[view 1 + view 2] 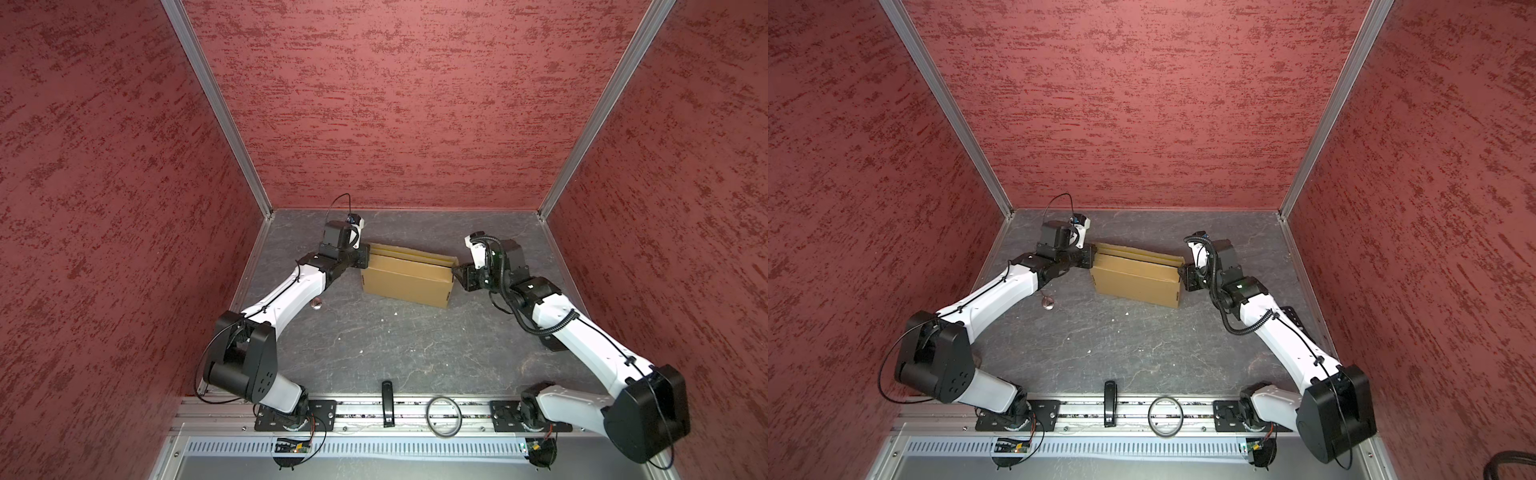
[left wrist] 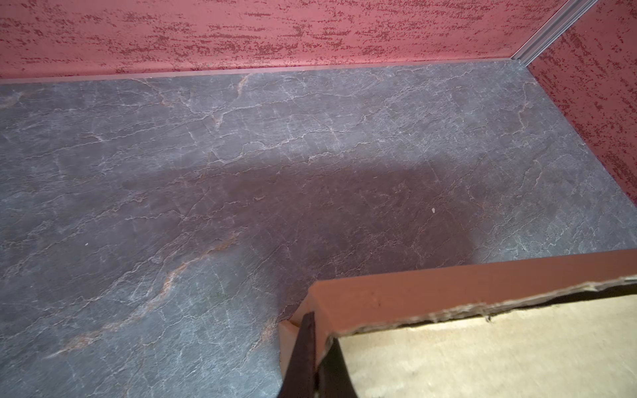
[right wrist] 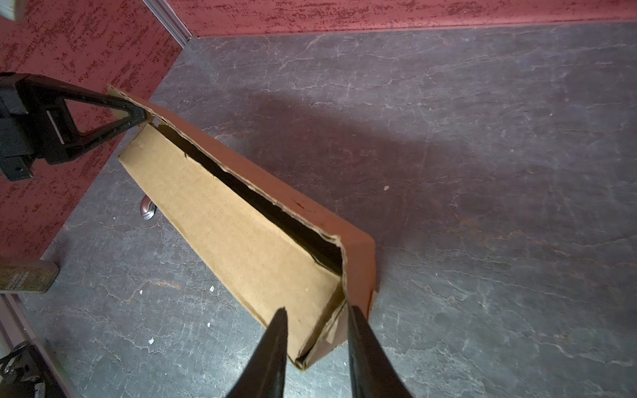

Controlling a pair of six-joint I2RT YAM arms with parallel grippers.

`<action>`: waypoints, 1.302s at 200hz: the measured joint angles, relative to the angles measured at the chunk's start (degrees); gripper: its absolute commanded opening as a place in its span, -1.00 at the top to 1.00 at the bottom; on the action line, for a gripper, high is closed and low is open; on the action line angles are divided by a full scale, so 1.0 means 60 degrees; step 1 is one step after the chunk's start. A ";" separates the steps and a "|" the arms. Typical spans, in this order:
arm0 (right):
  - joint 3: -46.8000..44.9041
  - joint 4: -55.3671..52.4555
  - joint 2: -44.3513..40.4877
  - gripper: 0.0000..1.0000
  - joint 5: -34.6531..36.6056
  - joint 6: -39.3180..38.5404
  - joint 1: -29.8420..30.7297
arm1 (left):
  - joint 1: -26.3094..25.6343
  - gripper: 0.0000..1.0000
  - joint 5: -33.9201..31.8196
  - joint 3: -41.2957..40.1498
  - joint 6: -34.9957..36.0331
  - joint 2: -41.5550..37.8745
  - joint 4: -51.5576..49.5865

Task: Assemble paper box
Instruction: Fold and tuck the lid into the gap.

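Near the middle of the worktop [image 1: 415,353], the paper box [image 1: 405,282] is already folded up, with a gap still open along its rear wall. The left end effector [image 1: 365,258] pinches one end wall. The right end effector [image 3: 317,317] straddles the other end, its jaws spread. Tucking it closed seems to be what's left.

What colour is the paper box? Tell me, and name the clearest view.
Plain tan-brown cardboard; the paper box shows best in a top view.
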 measured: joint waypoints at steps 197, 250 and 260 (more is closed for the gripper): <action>0.0000 0.0106 0.0331 0.88 0.0393 -0.0117 0.0000 | 0.0000 0.92 0.0004 -0.0047 -0.0146 0.0000 0.0098; 0.0011 0.0113 0.0331 0.90 0.0310 -0.0098 0.0000 | -0.0007 0.92 0.0004 -0.0091 -0.0175 0.0000 0.0182; 0.0015 0.0113 0.0331 0.90 0.0299 -0.0098 0.0000 | -0.0011 0.92 0.0000 -0.0102 -0.0178 0.0000 0.0208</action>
